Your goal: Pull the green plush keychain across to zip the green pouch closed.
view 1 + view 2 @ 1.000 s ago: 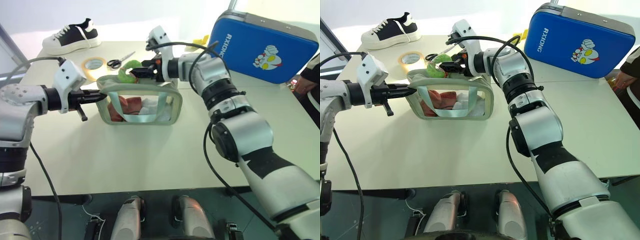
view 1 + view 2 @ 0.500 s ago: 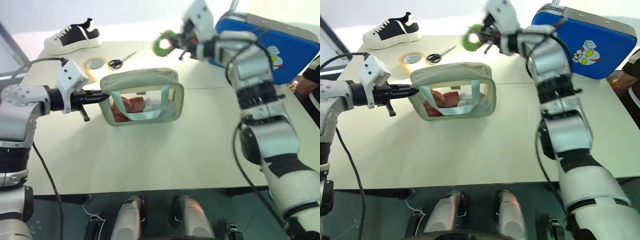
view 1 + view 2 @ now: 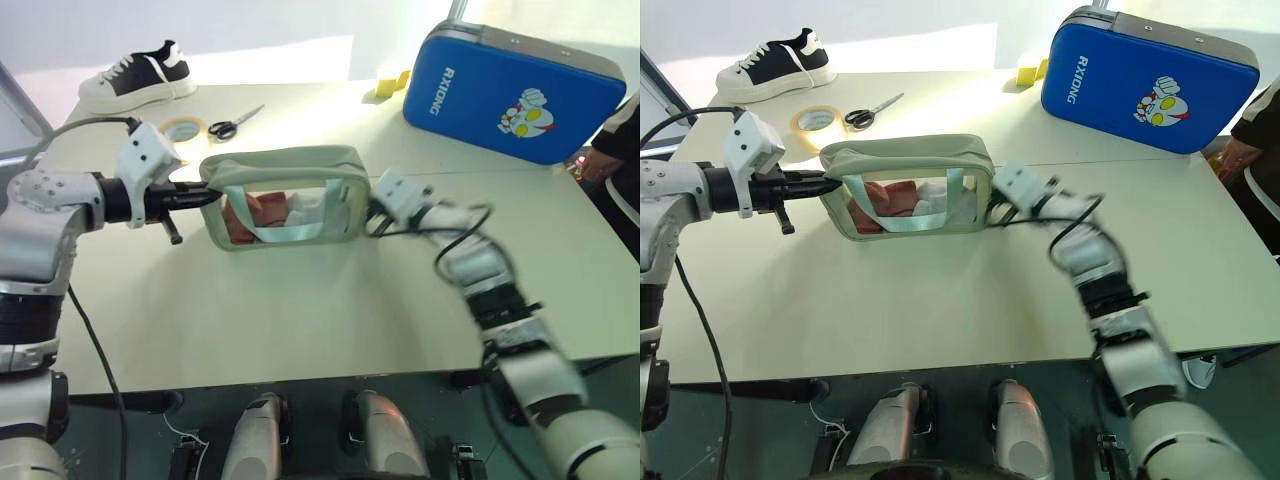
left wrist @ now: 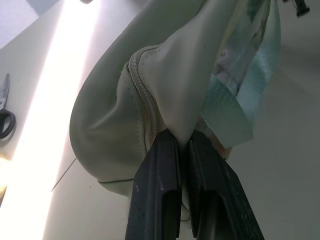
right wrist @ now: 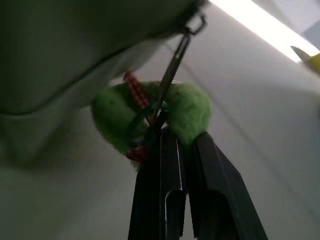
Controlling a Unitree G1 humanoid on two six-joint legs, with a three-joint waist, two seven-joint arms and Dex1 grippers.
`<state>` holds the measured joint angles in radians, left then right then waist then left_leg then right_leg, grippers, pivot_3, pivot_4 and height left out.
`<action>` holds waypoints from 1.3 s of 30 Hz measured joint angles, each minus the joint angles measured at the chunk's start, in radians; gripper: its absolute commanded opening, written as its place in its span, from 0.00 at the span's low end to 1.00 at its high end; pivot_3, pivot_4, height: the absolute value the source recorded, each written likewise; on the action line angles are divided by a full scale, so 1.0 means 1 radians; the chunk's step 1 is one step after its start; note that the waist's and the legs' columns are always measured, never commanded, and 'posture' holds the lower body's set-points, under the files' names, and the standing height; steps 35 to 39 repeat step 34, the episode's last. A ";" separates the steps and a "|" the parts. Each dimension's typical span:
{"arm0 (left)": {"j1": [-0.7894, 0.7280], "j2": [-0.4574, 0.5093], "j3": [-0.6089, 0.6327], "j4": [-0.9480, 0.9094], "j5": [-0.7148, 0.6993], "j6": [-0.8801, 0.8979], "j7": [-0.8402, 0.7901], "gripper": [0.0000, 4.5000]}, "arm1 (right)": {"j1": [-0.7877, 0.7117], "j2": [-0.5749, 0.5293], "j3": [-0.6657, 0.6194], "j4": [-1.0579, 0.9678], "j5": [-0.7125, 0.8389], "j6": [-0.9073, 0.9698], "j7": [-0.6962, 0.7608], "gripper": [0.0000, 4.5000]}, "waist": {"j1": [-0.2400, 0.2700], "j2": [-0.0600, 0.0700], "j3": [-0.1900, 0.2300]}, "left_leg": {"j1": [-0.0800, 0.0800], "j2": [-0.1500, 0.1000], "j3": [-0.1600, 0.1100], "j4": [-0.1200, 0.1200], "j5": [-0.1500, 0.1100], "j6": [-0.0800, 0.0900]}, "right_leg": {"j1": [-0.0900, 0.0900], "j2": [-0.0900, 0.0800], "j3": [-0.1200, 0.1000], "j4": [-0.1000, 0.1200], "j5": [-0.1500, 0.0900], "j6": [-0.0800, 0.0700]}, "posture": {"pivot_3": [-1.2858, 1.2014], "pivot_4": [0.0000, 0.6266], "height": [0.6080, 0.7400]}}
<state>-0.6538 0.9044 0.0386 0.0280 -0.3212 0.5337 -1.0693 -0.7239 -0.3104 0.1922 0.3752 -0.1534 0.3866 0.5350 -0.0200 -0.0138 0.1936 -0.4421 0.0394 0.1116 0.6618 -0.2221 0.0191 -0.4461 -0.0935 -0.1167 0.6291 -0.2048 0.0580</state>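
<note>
The green pouch (image 3: 285, 195) stands on the table, with clear sides, a teal strap and red and white contents. Its top looks zipped shut along its length. My left gripper (image 3: 196, 196) is shut on the fabric of the pouch's left end (image 4: 170, 100). At the pouch's right end is my right gripper (image 3: 373, 217). In the right wrist view the right gripper (image 5: 182, 140) is shut on the green plush keychain (image 5: 190, 112), a fuzzy lime ring hanging by a cord and clip from the pouch's end.
A big blue hard case (image 3: 515, 90) stands at the back right, with a yellow item (image 3: 390, 82) beside it. At the back left are a shoe (image 3: 135, 75), a tape roll (image 3: 182, 128) and scissors (image 3: 235, 120). A person (image 3: 612, 150) is at the right edge.
My right gripper carried the keychain from the pouch's top left, up over the back of the table, then down to the pouch's right end. The left gripper kept its hold in place.
</note>
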 measured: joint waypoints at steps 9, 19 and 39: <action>-0.006 -0.001 -0.004 0.009 0.009 -0.002 0.003 0.00 | 0.000 0.064 -0.046 -0.026 0.056 0.118 -0.016 0.01 | 0.000 -0.001 0.000 | 0.000 0.000 0.000 0.001 0.000 0.000 | 0.001 0.000 0.000 0.000 -0.001 -0.001 | 0.52 0.24 1.00; -0.013 -0.005 -0.007 0.027 0.019 -0.023 0.008 0.36 | -0.088 -0.165 -0.145 -0.238 0.249 0.349 0.223 0.90 | 0.008 0.001 0.000 | -0.001 0.000 -0.001 0.001 0.000 0.000 | -0.001 -0.001 0.000 -0.001 -0.001 -0.001 | 0.52 0.24 1.00; -0.172 0.086 0.100 0.123 -0.099 0.119 -0.055 0.98 | -0.277 -0.510 -0.168 -0.378 0.560 0.468 0.676 1.00 | 0.005 0.000 0.000 | -0.003 0.001 0.001 -0.001 -0.001 0.001 | -0.004 -0.002 -0.001 -0.003 -0.001 -0.002 | 0.52 0.24 1.00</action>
